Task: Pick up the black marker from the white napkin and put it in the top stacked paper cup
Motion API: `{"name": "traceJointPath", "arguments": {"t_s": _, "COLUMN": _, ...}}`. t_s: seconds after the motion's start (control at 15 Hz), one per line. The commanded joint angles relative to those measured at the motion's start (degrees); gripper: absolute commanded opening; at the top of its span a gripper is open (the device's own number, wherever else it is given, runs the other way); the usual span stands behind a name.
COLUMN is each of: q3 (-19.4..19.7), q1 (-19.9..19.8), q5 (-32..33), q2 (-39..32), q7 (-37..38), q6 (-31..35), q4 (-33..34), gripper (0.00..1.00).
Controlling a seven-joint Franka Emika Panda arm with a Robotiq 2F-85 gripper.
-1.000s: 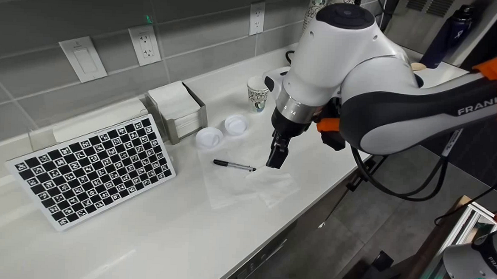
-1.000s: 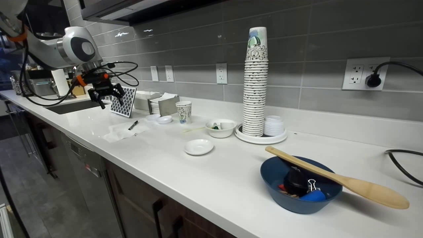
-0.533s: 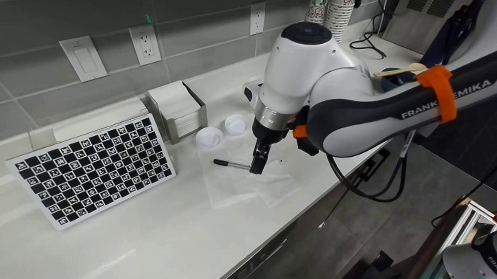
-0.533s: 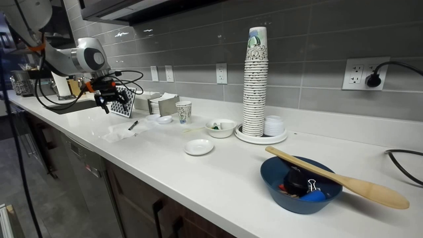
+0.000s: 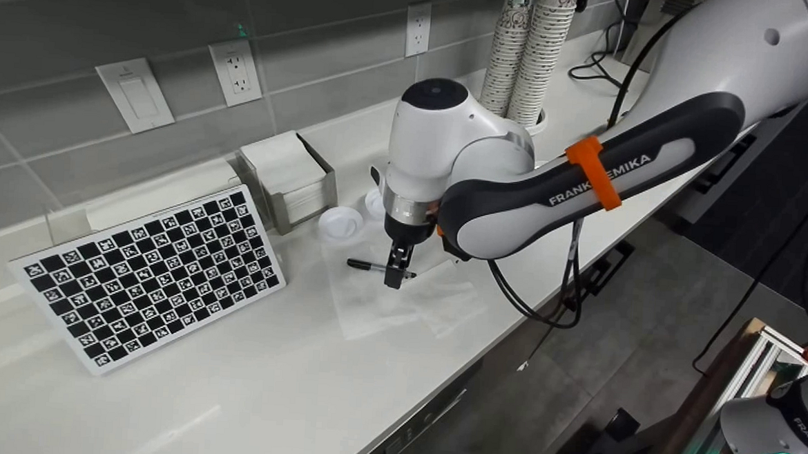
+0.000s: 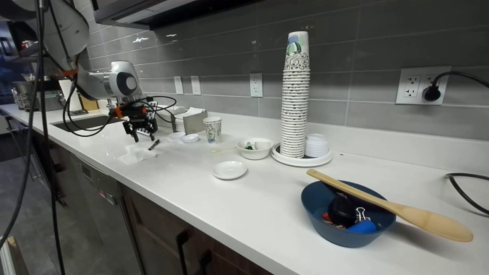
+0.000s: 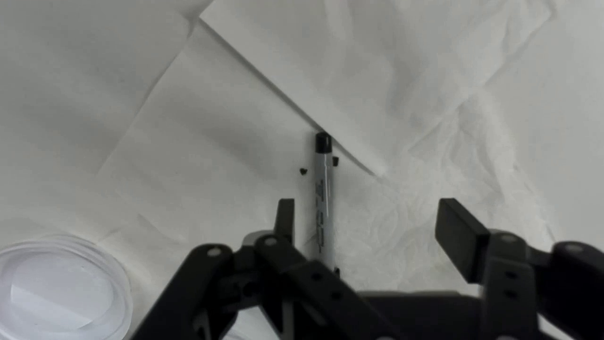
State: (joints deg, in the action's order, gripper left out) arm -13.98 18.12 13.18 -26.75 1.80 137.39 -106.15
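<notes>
The black marker (image 5: 366, 265) with a grey barrel lies on the white napkin (image 5: 372, 315) on the counter; it also shows in an exterior view (image 6: 154, 144) and in the wrist view (image 7: 324, 203). My gripper (image 7: 365, 210) is open and empty above it. In the wrist view the marker lies between the fingers, nearer the left finger, its lower end hidden behind that finger. The gripper also shows in both exterior views (image 5: 394, 280) (image 6: 144, 138). A short stack of patterned paper cups (image 6: 212, 130) stands upright near the wall; the arm hides it in an exterior view.
Two clear-white lids (image 5: 340, 222) lie beside the napkin, near the napkin holder (image 5: 295, 187). A checkered board (image 5: 152, 279) leans nearby. A white bowl (image 6: 255, 148), a saucer (image 6: 230, 170), tall cup stacks (image 6: 295, 99) and a blue bowl (image 6: 347, 229) with a wooden spoon stand farther along.
My gripper has come down and across, from beside and above the marker's end to over its barrel. It has started to close. The marker and napkin have not moved.
</notes>
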Motion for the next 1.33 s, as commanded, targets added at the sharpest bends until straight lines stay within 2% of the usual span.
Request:
{"name": "traceJointPath", "arguments": {"t_s": 0.0, "q3": 2.0, "q1": 2.0, "q5": 0.1, "q2": -4.0, "q7": 0.5, "q6": -2.0, "q4": 5.2, "gripper": 0.72}}
{"name": "traceJointPath", "arguments": {"t_s": 0.07, "q3": 2.2, "q1": 2.2, "q5": -0.1, "q2": -4.8, "q7": 0.4, "q6": -2.5, "q4": 6.2, "gripper": 0.72}}
{"name": "traceJointPath", "arguments": {"t_s": 0.2, "q3": 2.6, "q1": 2.6, "q5": -0.1, "q2": -6.0, "q7": 0.4, "q6": -3.3, "q4": 7.6, "gripper": 0.64}}
{"name": "traceJointPath", "arguments": {"t_s": 0.33, "q3": 2.8, "q1": 2.8, "q5": -0.2, "q2": -6.9, "q7": 0.3, "q6": -4.0, "q4": 8.8, "gripper": 0.5}}
{"name": "traceJointPath", "arguments": {"t_s": 0.4, "q3": 3.0, "q1": 2.9, "q5": -0.2, "q2": -7.3, "q7": 0.3, "q6": -4.3, "q4": 9.4, "gripper": 0.5}}
{"name": "traceJointPath", "arguments": {"t_s": 0.47, "q3": 3.1, "q1": 3.0, "q5": -0.2, "q2": -7.7, "q7": 0.3, "q6": -4.7, "q4": 10.0, "gripper": 0.43}}
{"name": "traceJointPath", "arguments": {"t_s": 0.53, "q3": 3.1, "q1": 3.0, "q5": -0.3, "q2": -8.0, "q7": 0.2, "q6": -5.2, "q4": 10.3, "gripper": 0.29}}
{"name": "traceJointPath", "arguments": {"t_s": 0.6, "q3": 3.2, "q1": 3.0, "q5": -0.3, "q2": -8.4, "q7": 0.2, "q6": -5.5, "q4": 10.7, "gripper": 0.26}}
{"name": "traceJointPath", "arguments": {"t_s": 0.67, "q3": 3.2, "q1": 3.0, "q5": -0.3, "q2": -8.7, "q7": 0.3, "q6": -5.7, "q4": 11.1, "gripper": 0.2}}
{"name": "traceJointPath", "arguments": {"t_s": 0.87, "q3": 3.4, "q1": 3.1, "q5": -0.3, "q2": -9.3, "q7": 0.4, "q6": -6.5, "q4": 11.8, "gripper": 0.12}}
{"name": "traceJointPath", "arguments": {"t_s": 0.93, "q3": 3.6, "q1": 3.3, "q5": -0.1, "q2": -9.0, "q7": 0.9, "q6": -6.5, "q4": 11.5, "gripper": 0.03}}
{"name": "traceJointPath", "arguments": {"t_s": 1.0, "q3": 3.5, "q1": 3.4, "q5": 0.0, "q2": -8.2, "q7": 0.9, "q6": -6.4, "q4": 11.0, "gripper": 0.0}}
{"name": "traceJointPath", "arguments": {"t_s": 1.27, "q3": 1.8, "q1": 2.0, "q5": -1.8, "q2": -1.1, "q7": -0.9, "q6": -5.2, "q4": 5.8, "gripper": 0.03}}
